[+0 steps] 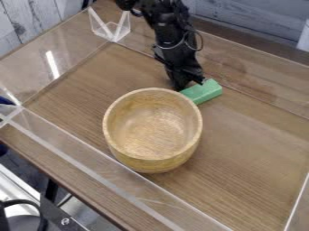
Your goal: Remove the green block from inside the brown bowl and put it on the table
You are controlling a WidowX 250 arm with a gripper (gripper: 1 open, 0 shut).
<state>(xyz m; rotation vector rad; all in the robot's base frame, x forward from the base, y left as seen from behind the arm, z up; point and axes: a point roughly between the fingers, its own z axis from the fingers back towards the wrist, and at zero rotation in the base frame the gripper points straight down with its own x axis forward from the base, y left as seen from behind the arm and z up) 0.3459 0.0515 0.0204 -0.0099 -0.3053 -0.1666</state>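
The green block (205,91) lies flat on the table (256,155), just behind the right side of the brown bowl's rim. The brown bowl (152,129) stands at the middle of the table, and its inside shows only bare wood. My gripper (186,79) hangs from the black arm, pointing down, with its jaws shut. Its tips are low at the block's left end, between block and bowl rim. I cannot tell whether they touch the block.
Low clear acrylic walls (72,167) run around the tabletop. A clear V-shaped acrylic piece (111,25) stands at the back left corner. Bare wood lies to the right of the bowl and in front of it.
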